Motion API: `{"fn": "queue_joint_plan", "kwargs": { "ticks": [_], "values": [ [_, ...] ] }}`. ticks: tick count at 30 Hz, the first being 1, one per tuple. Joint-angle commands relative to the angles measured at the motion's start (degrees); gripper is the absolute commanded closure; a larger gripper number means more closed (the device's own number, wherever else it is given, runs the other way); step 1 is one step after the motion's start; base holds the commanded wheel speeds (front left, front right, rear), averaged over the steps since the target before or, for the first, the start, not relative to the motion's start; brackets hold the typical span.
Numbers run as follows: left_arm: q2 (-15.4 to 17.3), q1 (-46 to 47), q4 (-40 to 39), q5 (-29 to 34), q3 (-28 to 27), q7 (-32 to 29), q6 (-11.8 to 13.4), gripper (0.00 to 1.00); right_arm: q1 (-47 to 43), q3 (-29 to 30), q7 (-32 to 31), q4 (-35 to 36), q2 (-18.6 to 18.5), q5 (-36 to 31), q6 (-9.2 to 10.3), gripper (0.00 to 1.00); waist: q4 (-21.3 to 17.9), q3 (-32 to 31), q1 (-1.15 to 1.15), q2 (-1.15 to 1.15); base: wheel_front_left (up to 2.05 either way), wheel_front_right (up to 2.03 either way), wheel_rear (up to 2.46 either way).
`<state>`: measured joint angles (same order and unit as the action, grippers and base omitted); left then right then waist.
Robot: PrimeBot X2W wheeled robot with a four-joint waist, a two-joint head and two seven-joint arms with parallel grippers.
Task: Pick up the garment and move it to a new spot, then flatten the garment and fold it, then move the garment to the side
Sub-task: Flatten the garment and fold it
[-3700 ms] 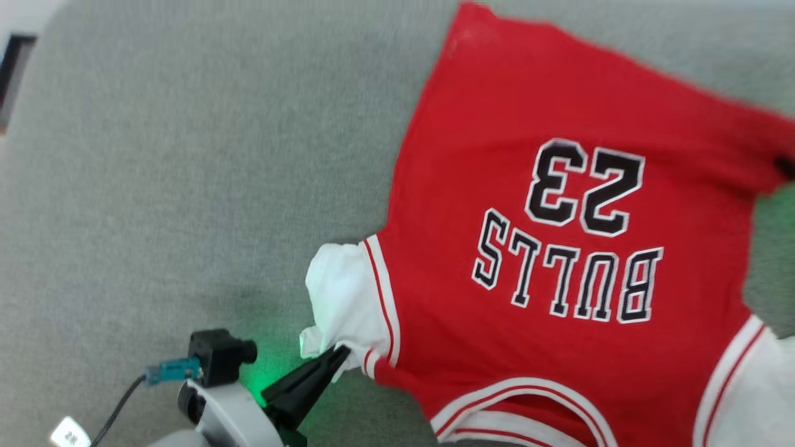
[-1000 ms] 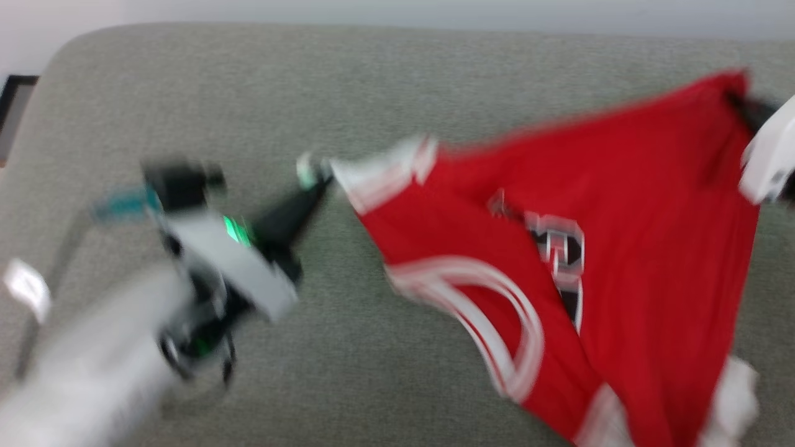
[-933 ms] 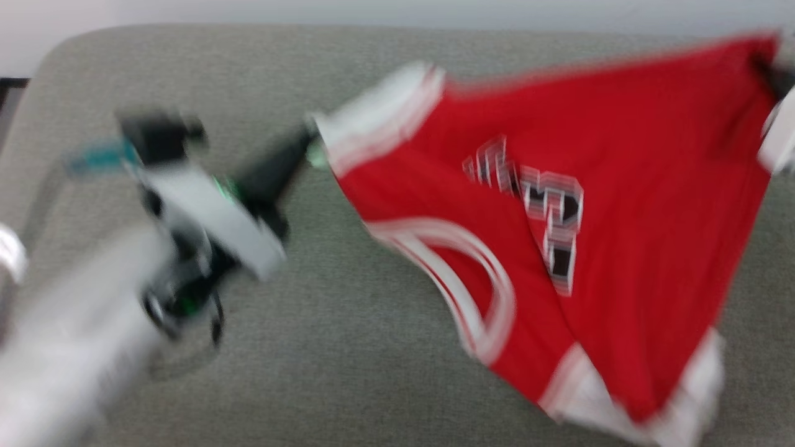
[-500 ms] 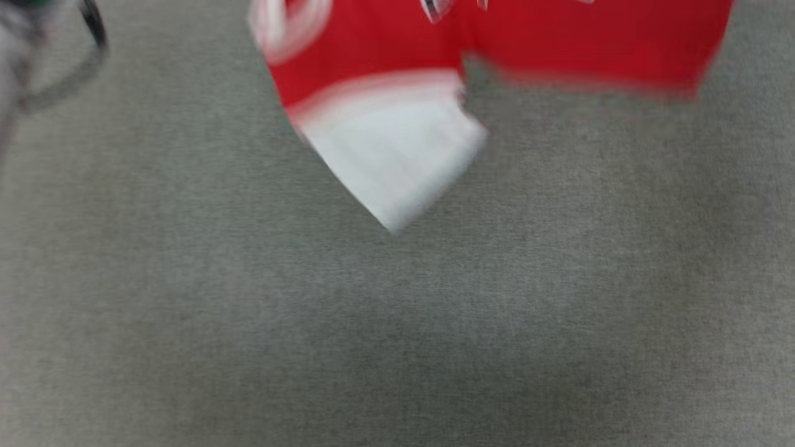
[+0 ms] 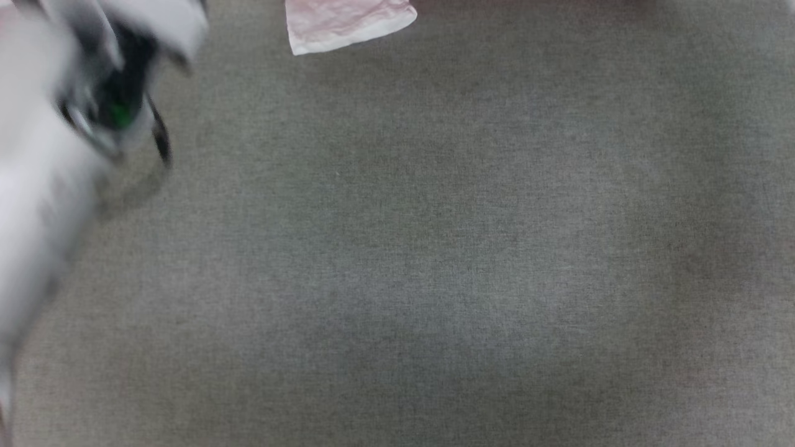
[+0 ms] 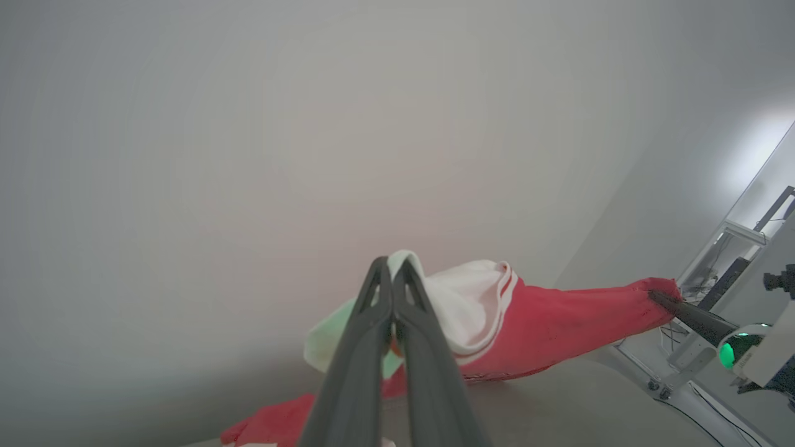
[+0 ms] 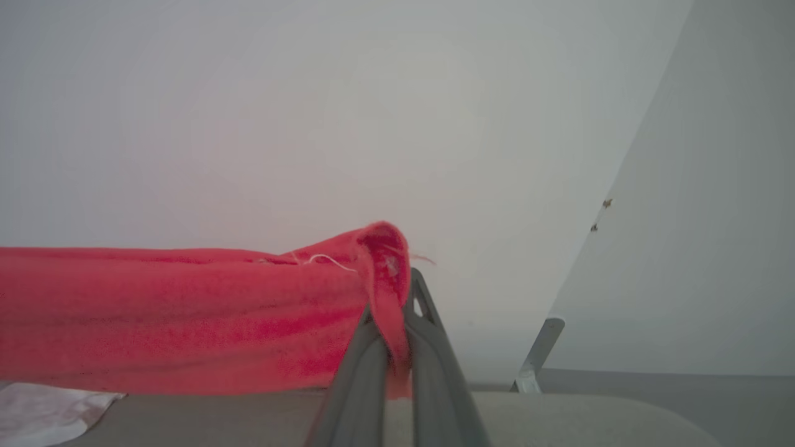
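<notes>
The head view's top edge is cutting off the garment, leaving one pale corner showing. My left forearm is blurring at that view's upper left. My left gripper is covering part of the white sleeve. In the right wrist view, red cloth is running off the left edge and draping over my right gripper.

Head camera: I look steeply down, close onto the grey fabric surface. The blurred left arm sits at the left edge, a white corner of the garment at the top. The left wrist camera sights low along the left gripper toward a pale wall. The right wrist camera does likewise along the right gripper. Both wrist views share the garment's red span, seen from opposite ends.
</notes>
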<state>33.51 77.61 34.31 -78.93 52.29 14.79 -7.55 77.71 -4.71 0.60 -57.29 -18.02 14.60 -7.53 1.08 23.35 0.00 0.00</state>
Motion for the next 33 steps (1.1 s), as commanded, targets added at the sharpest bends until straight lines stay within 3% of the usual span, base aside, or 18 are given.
{"fn": "queue_joint_plan", "kwargs": {
  "ticks": [1, 7, 11, 14, 19, 23, 33],
  "values": [
    [0.8, -3.6, -1.4, -0.9, -0.2, 0.4, 0.2, 1.00, -2.9, -1.2, 0.3, 0.5, -0.3, 1.6, 0.08, 1.00, 0.3, -0.6, 0.00, 0.00, 0.00, 0.00, 0.00],
    [1.1, -23.1, -10.8, 2.5, -5.7, 0.3, 0.1, 1.00, -19.3, -9.5, -2.3, 8.9, -2.9, 10.8, 0.07, 1.00, 0.5, -2.8, 0.00, 0.00, 0.00, 0.00, 0.00],
    [1.1, -35.0, -17.4, 5.4, -7.1, 0.3, 0.1, 1.00, -31.6, -14.0, -7.1, 19.1, -7.3, 17.9, 0.07, 1.00, 0.7, -4.8, 0.00, 0.00, 0.00, 0.00, 0.00],
    [2.4, -42.5, -21.7, 7.6, -7.4, 0.3, 0.2, 1.00, -40.2, -13.8, -10.8, 27.4, -10.8, 22.1, 0.07, 1.00, 0.5, -6.3, 0.00, 0.00, 0.00, 0.00, 0.00],
    [5.2, -53.1, -28.2, 10.1, -8.2, 0.3, 0.1, 1.00, -54.1, -10.6, -19.1, 40.8, -14.7, 26.6, 0.07, 1.00, 0.3, -8.3, 0.00, 0.00, 0.00, 0.00, 0.00],
    [7.5, -59.7, -33.7, 10.9, -9.2, 0.3, 0.1, 1.00, -64.3, -5.6, -26.1, 51.3, -15.5, 28.4, 0.07, 1.00, 0.2, -9.3, 0.00, 0.00, 0.00, 0.00, 0.00],
    [13.6, -72.0, -44.9, 10.2, -13.1, 0.3, 0.1, 1.00, -84.9, 8.4, -38.6, 72.7, -10.1, 24.5, 0.06, 1.00, 0.3, -9.2, 0.00, 0.00, 0.00, 0.00, 0.00]
  ]
}}
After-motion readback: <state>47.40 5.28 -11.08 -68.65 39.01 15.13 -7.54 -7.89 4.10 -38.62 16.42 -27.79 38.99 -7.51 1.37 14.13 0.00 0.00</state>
